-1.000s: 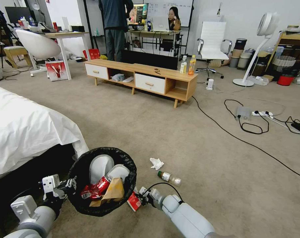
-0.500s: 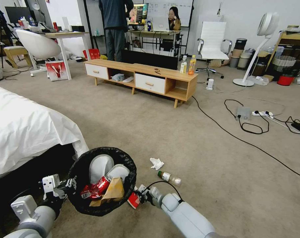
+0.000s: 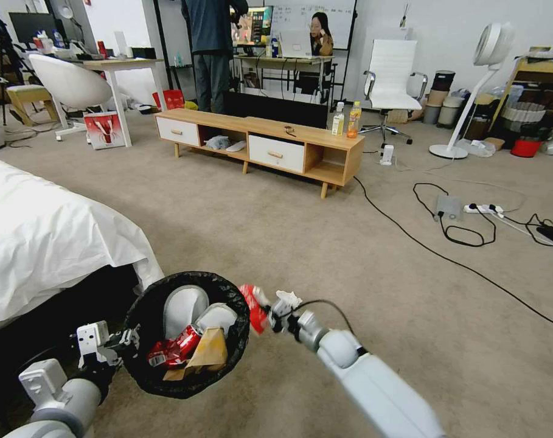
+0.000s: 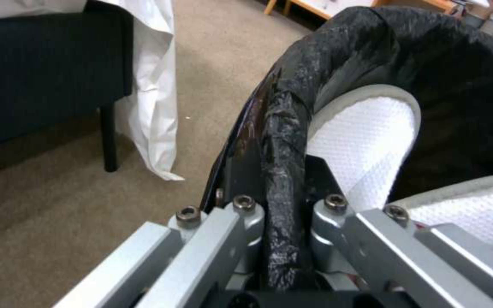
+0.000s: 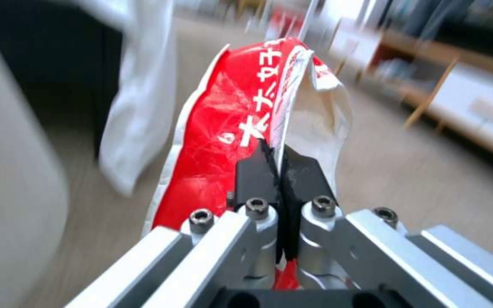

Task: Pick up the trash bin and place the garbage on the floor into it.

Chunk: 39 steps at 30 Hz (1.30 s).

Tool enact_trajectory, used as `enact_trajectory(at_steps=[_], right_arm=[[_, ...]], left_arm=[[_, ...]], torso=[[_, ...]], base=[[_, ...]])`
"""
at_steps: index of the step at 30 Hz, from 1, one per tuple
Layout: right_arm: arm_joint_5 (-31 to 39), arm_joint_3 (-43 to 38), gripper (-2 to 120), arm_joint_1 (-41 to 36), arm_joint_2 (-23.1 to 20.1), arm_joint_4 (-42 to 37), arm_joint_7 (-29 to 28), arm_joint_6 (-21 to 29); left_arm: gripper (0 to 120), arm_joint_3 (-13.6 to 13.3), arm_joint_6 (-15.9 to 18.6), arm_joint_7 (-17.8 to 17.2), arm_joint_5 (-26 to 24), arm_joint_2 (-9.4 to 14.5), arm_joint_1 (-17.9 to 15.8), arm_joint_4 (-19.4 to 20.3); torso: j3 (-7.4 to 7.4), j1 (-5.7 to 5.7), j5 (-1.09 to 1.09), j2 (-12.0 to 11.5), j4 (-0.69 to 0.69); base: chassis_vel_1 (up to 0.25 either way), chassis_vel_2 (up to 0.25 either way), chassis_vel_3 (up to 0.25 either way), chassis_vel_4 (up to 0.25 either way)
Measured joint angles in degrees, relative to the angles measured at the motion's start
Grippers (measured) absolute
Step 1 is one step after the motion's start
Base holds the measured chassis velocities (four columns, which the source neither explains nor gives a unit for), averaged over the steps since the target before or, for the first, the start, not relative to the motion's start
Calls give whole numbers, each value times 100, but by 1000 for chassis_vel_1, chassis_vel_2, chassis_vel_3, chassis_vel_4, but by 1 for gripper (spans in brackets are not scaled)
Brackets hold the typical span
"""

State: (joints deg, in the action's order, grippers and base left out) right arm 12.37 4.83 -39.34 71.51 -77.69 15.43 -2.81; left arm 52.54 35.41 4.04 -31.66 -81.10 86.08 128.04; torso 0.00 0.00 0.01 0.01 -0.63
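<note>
Jaws of the left gripper are pinched narrow on the bag-wrapped rim of the trash bin, one finger outside the rim and one inside, holding the bin up off the floor at the robot's near left. Jaws of the right gripper are closed almost flat on the red-white wrapper, which stands up from between the black pads; in the head view that wrapper hangs at the bin's right-hand rim, just touching or just beside the black bag, with the right gripper close behind it.

Inside the bin lie a red crushed can, a brown paper bag and two pale curved pieces, white and textured as the left wrist view shows them. A white crumpled tissue peeks out right by the right gripper's wrist; whether it touches the arm cannot be told.

To the left, the corner of a bed draped in a white sheet comes close to the bin. The beige carpet stretches away, with black cables running across its right side to a power strip. Farther off stands a low wooden TV stand with white drawers and two upright drink bottles at its right end. Beyond it are a white office chair, a standing fan and desks against the far wall.
</note>
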Motion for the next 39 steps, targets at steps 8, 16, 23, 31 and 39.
enact_trajectory(at_steps=[8, 16, 23, 31, 39], right_arm=[[390, -556, 0, 49, -330, -1180, -134, 36], [1096, -587, 0, 256, -386, -2048, -101, -104], [1769, -288, 0, 239, -779, -2773, 321, -240], [1970, 146, 0, 121, -1283, -3054, 673, -111], [2020, 506, 0, -6, -1514, -3117, 722, 66]], left_arm=[[4, 54, 20, -6, -54, 114, 36, 23], [4, 7, 79, -45, -63, 160, -10, 29], [4, -62, 257, -171, -125, 222, -58, -33], [4, -198, 393, -235, -172, 214, -137, -149], [4, -269, 481, -307, -266, 212, -236, -171]], torso=[[0, 0, -1, 0, -1], [0, 0, -1, 0, 0], [0, 0, -1, 0, 0], [0, 0, -1, -1, -1], [0, 0, -1, -1, 0]], base=[[0, 0, 0, 0], [0, 0, 0, 0], [0, 0, 0, 0], [0, 0, 0, 0], [0, 0, 0, 0]])
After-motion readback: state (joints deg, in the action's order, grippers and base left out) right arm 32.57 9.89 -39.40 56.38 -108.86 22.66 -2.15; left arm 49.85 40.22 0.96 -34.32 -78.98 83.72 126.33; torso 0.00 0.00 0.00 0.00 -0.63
